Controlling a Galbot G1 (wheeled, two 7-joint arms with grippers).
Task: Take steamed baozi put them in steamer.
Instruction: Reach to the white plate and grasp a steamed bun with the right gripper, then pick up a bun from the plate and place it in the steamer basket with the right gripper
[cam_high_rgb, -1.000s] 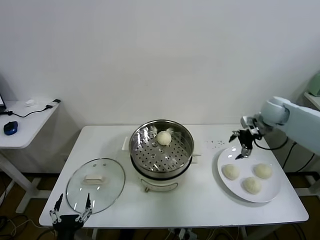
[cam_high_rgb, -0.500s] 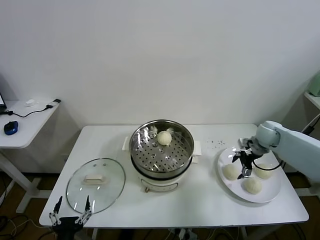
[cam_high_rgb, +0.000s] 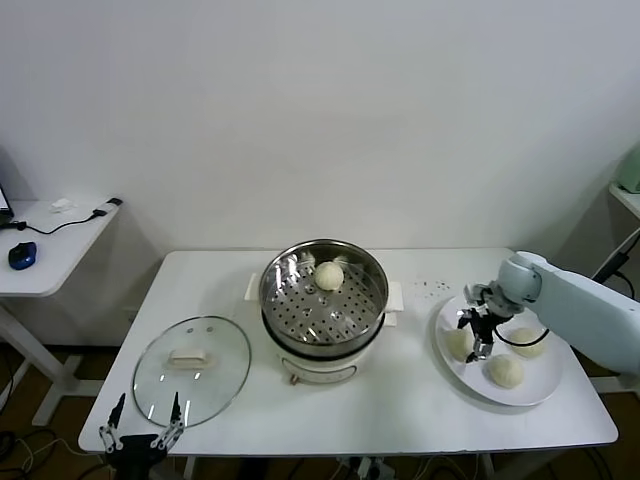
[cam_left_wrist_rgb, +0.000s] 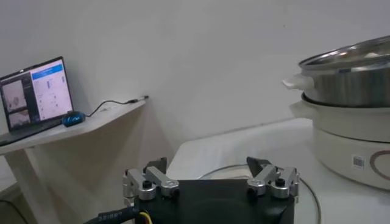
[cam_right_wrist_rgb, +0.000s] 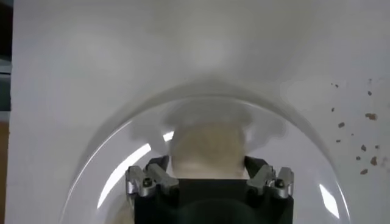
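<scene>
glass lid (cam_high_rgb: 191, 368) (by table edge), laptop (cam_left_wrist_rgb: 35, 91)

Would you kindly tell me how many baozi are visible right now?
4. One baozi sits in the steamer; three lie on the plate: one under the right tool, one beside it, one nearer the front edge.

No wording, brand or number can be read anywhere. In the left wrist view the white pot body (cam_left_wrist_rgb: 350, 152) under the steamer carries a small square sticker (cam_left_wrist_rgb: 358, 161), possibly a scan code, too fine to make out, and part of a thin ring mark at its 3 o'clock side. The laptop screen (cam_left_wrist_rgb: 35, 91) on the side table (cam_left_wrist_rgb: 79, 125) shows coloured window panels with lines of text, all too small to read.
</scene>
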